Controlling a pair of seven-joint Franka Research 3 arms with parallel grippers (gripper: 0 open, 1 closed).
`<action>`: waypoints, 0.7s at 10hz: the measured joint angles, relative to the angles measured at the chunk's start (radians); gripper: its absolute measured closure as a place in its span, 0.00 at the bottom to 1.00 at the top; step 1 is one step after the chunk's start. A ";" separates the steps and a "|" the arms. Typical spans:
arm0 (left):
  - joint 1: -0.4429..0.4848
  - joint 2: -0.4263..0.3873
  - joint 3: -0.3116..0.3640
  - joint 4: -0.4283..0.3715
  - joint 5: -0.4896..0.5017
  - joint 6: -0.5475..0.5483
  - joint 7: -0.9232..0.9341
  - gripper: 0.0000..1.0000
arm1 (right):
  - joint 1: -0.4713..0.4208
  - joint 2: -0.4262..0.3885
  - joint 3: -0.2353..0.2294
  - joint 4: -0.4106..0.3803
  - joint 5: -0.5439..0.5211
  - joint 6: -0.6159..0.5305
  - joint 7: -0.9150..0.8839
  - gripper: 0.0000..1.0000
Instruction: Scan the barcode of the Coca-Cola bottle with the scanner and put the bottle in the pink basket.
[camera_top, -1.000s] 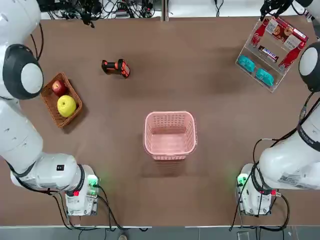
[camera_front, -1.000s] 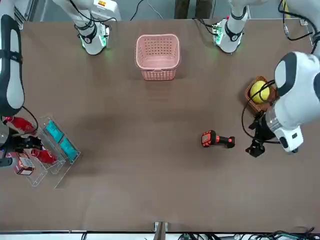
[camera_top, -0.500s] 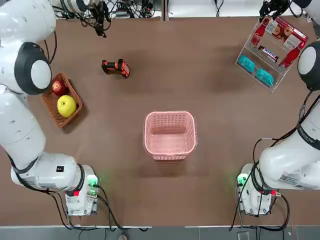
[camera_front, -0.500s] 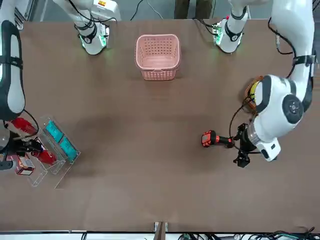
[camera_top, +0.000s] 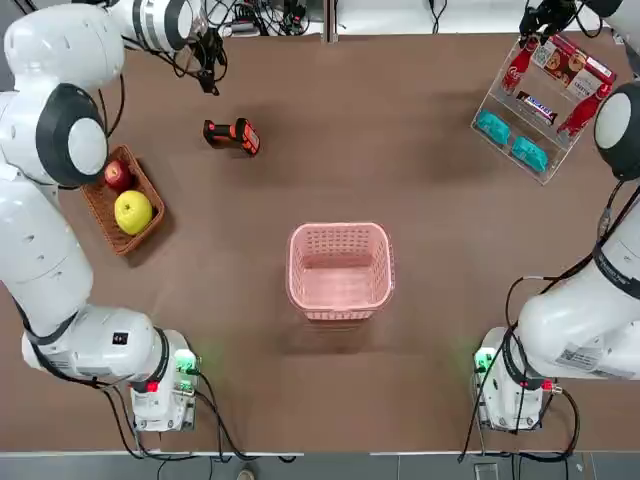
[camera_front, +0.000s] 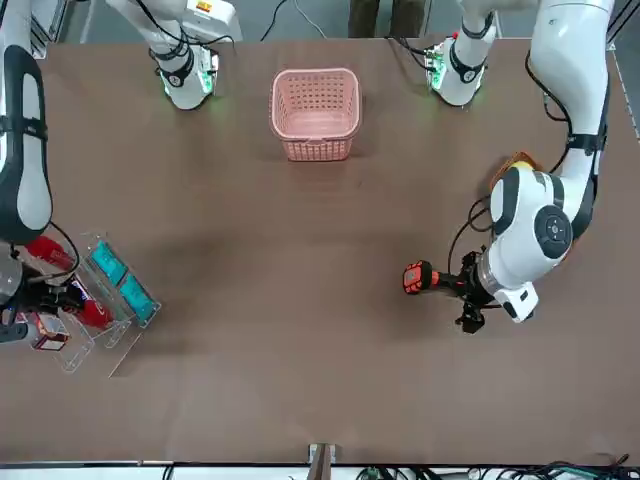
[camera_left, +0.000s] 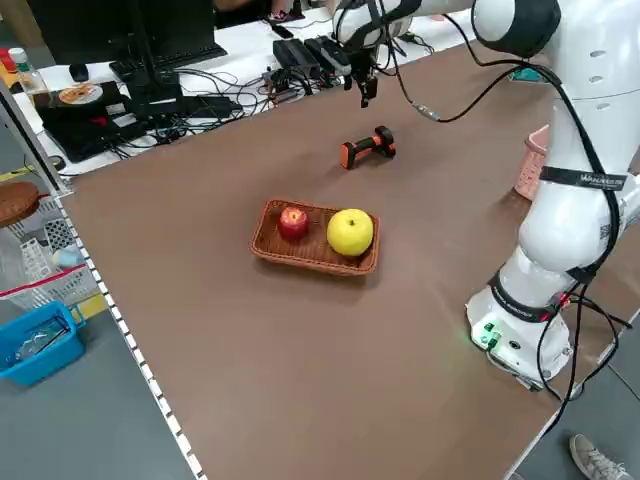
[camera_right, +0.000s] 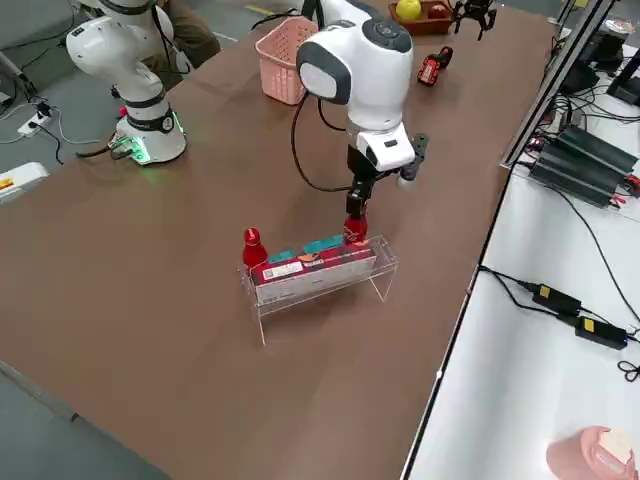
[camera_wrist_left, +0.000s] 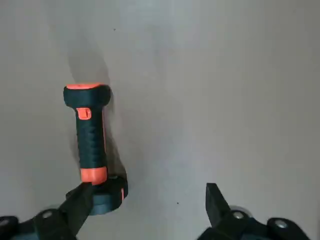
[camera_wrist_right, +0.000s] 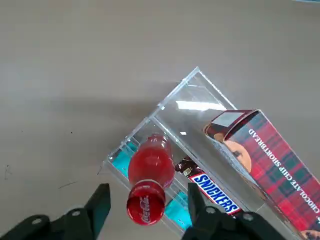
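The Coca-Cola bottle (camera_wrist_right: 150, 170), red with a red cap, stands at one end of a clear rack (camera_top: 500, 100) at the far right of the table. My right gripper (camera_wrist_right: 146, 200) hangs just above it, open, one finger on each side of the cap with a gap to either finger. The same bottle (camera_right: 355, 230) shows right under that gripper in the right side view. The orange and black scanner (camera_top: 232, 134) lies on the table at the far left. My left gripper (camera_wrist_left: 147, 200) hovers open above it, the scanner (camera_wrist_left: 90, 140) beside one finger. The pink basket (camera_top: 338, 305) stands mid-table.
A second red bottle (camera_top: 585, 110), a Snickers bar, a plaid box and teal packets share the rack. A brown wicker basket (camera_top: 95, 200) with an apple and a yellow fruit sits at the left. Cables run along the far edge.
My left arm has swung in from the far left edge toward the scanner. The right gripper has stayed over the bottle in the rack.
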 joint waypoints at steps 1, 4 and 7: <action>-0.008 -0.002 0.000 -0.026 0.000 0.026 -0.023 0.00 | -0.002 0.004 0.000 -0.001 0.000 0.000 0.000 0.33; -0.020 -0.004 0.000 -0.096 0.026 0.088 -0.058 0.00 | -0.005 0.008 -0.001 -0.012 0.001 -0.001 0.000 0.37; -0.019 -0.004 0.000 -0.169 0.064 0.156 -0.060 0.00 | -0.005 0.007 0.000 -0.014 0.001 -0.002 0.000 0.47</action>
